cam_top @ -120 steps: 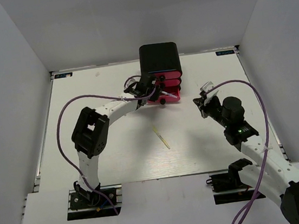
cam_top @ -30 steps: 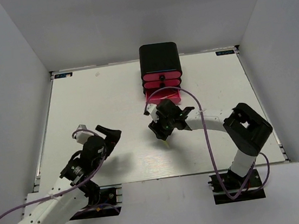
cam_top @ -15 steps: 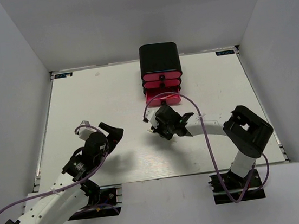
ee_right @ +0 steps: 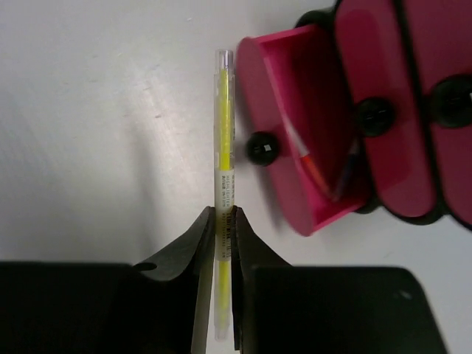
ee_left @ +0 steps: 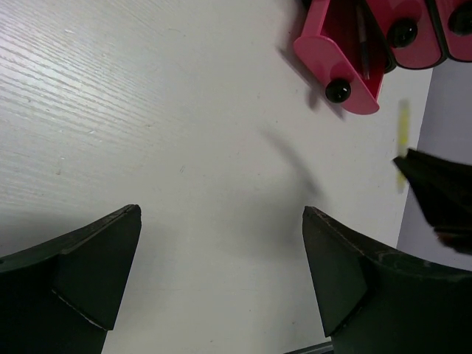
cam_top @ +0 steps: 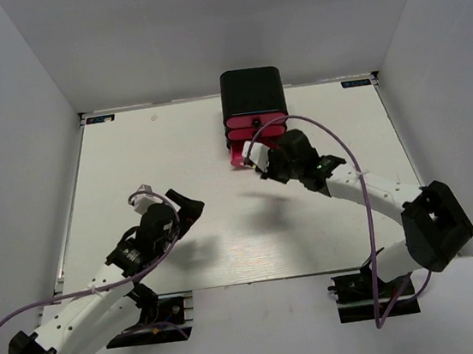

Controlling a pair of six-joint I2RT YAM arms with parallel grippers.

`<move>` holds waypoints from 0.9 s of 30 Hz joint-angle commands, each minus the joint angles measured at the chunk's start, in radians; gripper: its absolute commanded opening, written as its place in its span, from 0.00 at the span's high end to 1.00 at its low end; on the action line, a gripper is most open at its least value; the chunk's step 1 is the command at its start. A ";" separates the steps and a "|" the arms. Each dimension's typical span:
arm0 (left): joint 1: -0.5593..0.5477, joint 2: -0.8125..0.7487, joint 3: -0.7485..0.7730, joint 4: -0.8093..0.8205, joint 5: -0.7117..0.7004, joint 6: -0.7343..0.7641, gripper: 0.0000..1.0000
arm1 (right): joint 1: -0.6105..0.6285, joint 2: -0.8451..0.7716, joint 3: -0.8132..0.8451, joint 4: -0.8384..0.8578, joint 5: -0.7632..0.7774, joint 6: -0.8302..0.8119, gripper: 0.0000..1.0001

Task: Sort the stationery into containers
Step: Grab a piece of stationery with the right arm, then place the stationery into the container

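— Right end effector (ee_right: pixel 223 218) is pinching the yellow pen (ee_right: pixel 223 140) now, gripping its back part with most of it sticking out ahead.
— Wasn't that pen lying mid-table (cam_top: pixel 156 152) a second ago?
— It was, with that arm down on it. Now it's off the table and the arm has swung up toward the cabinet (cam_top: pixel 252 93).
— Is it over the drawer yet?
— Not quite, going by the wrist view. The pen hangs just beside the open bottom drawer (ee_right: pixel 295 177), alongside its front and knob (ee_right: pixel 262 147). It's over the table, not over the inside.
— Anything in there already?
— Two pens (ee_right: pixel 310 164) that I can make out, one orange and white, one darker.
— And the other arm?
— Left end effector (ee_left: pixel 221 280) is spread wide and holds nothing. A few seconds ago it was up at the drawers; it has pulled back to the near left, out of the way.
— So what's left?
— I see nothing else loose on the table, so I'd guess this is the last piece. It needs a small shift sideways over the drawer and a release, then the drawer wants shutting.
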 commanded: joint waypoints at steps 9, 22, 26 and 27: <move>-0.011 0.058 0.018 0.110 0.075 0.064 0.00 | -0.182 0.186 0.309 -0.083 -0.306 -0.347 0.97; -0.011 0.058 0.009 0.129 0.095 0.064 0.00 | -0.207 0.406 0.497 -0.281 -0.443 -0.542 0.96; -0.011 0.080 0.009 0.147 0.104 0.073 0.00 | -0.208 0.418 0.458 -0.202 -0.413 -0.542 0.89; -0.011 0.092 0.009 0.156 0.104 0.073 0.00 | -0.207 0.426 0.457 -0.183 -0.410 -0.539 0.86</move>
